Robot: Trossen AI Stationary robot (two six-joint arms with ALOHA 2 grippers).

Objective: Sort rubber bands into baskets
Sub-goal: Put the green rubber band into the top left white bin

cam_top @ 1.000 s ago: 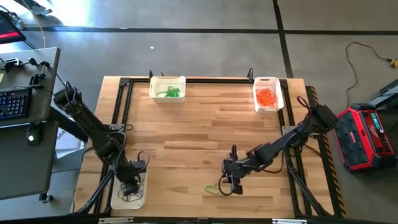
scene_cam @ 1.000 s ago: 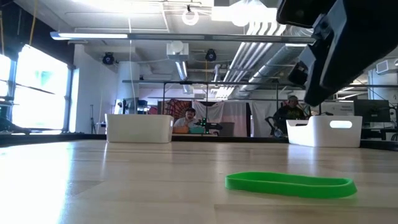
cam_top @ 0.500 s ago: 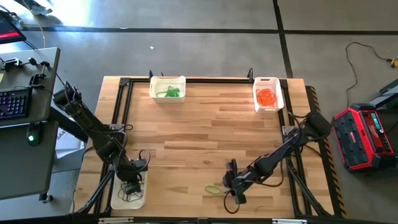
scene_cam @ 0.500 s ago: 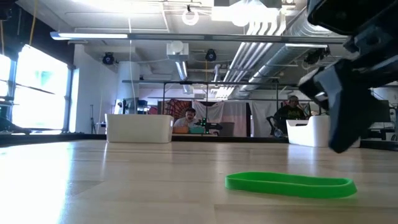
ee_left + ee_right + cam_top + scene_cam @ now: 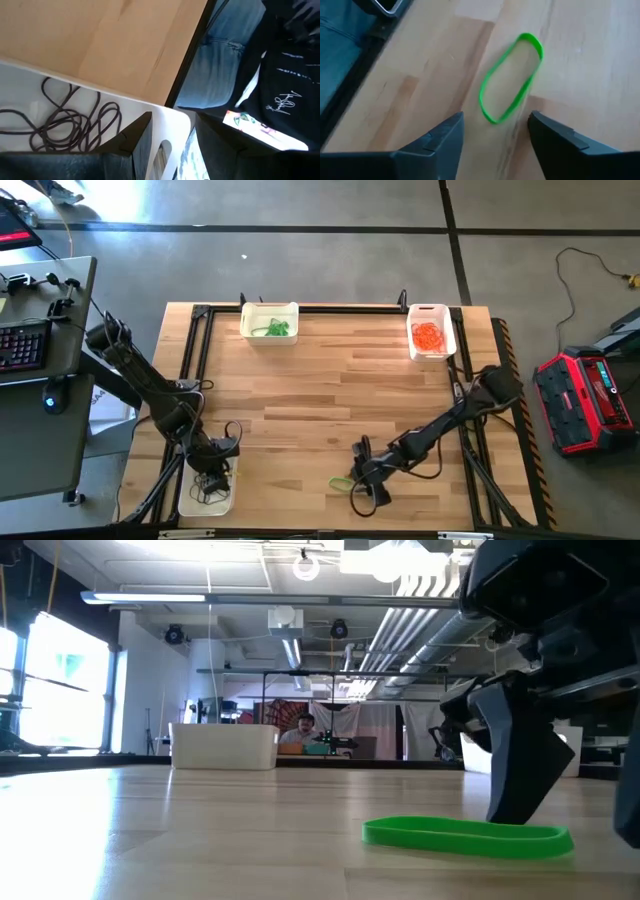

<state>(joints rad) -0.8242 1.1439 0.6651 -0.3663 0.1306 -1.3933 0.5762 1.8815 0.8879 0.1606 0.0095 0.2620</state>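
I am hovering the right gripper [image 5: 360, 485] low over the green band [image 5: 342, 483], which is lying flat on the table [image 5: 340, 390] near its front edge. The jaws are standing apart, straddling the band's near end in the right wrist view, so that closing can pinch one strand. The band is lying alone, with bare wood around it, and the front rail is close. The left gripper [image 5: 210, 478] is waiting over the near-left basket [image 5: 190, 502], above the dark bands [image 5: 75, 117]; its jaws are apart. The green basket [image 5: 270, 321] is sitting at the far edge, well apart, with open table between.
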